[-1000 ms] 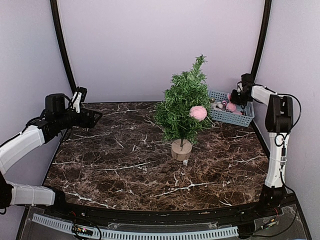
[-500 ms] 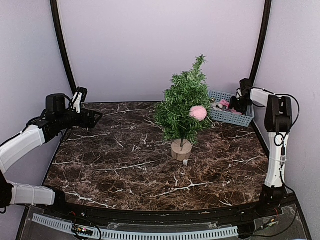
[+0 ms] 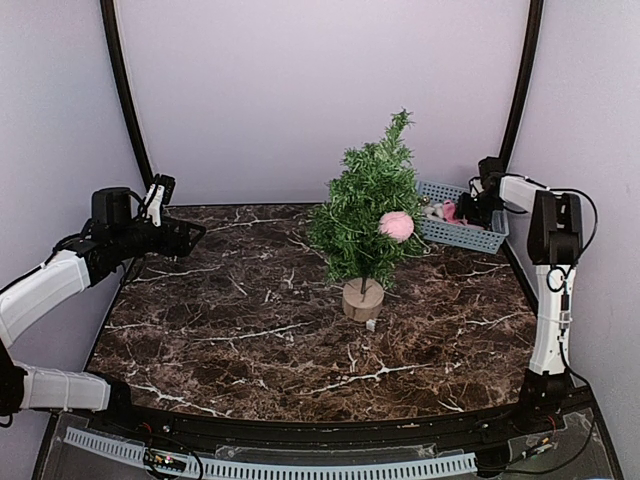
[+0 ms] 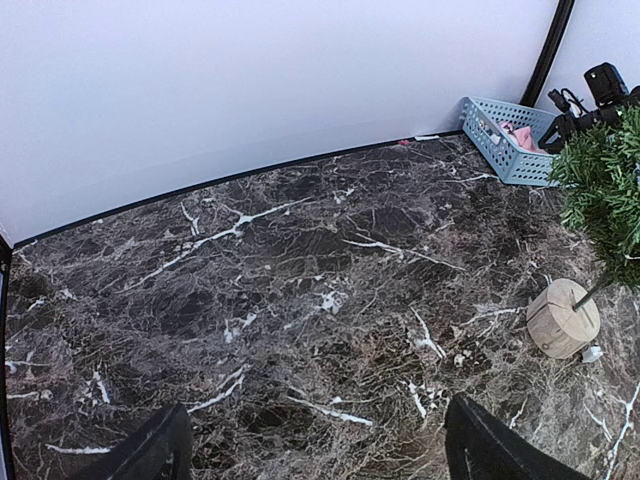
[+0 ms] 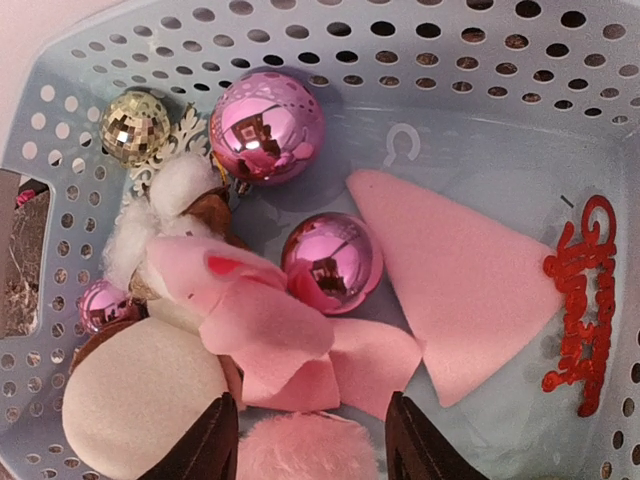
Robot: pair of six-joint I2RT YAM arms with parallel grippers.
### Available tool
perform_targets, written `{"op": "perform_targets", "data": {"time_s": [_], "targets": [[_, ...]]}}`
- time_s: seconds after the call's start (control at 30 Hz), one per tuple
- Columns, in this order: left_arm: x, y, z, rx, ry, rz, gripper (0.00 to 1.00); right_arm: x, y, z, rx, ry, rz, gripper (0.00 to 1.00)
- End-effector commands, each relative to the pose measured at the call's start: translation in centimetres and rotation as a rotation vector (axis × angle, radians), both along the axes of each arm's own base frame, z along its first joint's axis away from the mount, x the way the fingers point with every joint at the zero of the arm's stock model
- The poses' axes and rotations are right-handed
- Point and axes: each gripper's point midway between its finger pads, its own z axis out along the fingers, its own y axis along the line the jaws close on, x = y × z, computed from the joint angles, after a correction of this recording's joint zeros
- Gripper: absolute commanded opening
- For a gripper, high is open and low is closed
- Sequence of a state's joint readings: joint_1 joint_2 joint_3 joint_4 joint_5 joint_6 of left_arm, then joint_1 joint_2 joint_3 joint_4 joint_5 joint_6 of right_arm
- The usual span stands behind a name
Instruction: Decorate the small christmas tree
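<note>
So far one fluffy pink pompom [image 3: 397, 226] hung on the small bushy green christmas tree [image 3: 365, 215] standing upright mid dark marble tabletop [image 3: 220, 330], while the half-open right hand [image 5: 312, 425] straddled, without clearly gripping, another pompom [image 5: 300, 458] in the pale blue plastic basket [image 5: 480, 60], and the wide-open left hand [image 4: 315, 450] held nothing.

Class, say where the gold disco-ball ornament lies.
Right wrist view: the gold disco-ball ornament sits in the blue basket's upper-left corner, beside the largest pink bauble.

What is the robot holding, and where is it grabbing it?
Nothing. The left end effector hangs open and empty. The right end effector is open inside the light blue perforated plastic basket, a fluffy pink pom-pom between its fingers, apparently unsqueezed.
</note>
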State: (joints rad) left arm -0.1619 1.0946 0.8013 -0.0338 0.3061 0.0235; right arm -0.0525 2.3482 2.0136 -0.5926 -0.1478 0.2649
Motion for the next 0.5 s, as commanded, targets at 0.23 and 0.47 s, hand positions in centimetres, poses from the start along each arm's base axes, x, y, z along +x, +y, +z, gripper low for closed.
{"op": "perform_targets", "data": {"time_s": [0.23, 0.47], "targets": [[-0.2, -0.2, 0.9, 0.007, -0.032, -0.014, 0.9, 1.3, -0.4, 4.2, -0.075, -0.117, 0.016, 0.6], [-0.1, -0.1, 0.7, 0.011, -0.028, -0.01, 0.9, 2.7, 1.1, 2.3, -0.063, -0.112, 0.105, 0.51]]}}
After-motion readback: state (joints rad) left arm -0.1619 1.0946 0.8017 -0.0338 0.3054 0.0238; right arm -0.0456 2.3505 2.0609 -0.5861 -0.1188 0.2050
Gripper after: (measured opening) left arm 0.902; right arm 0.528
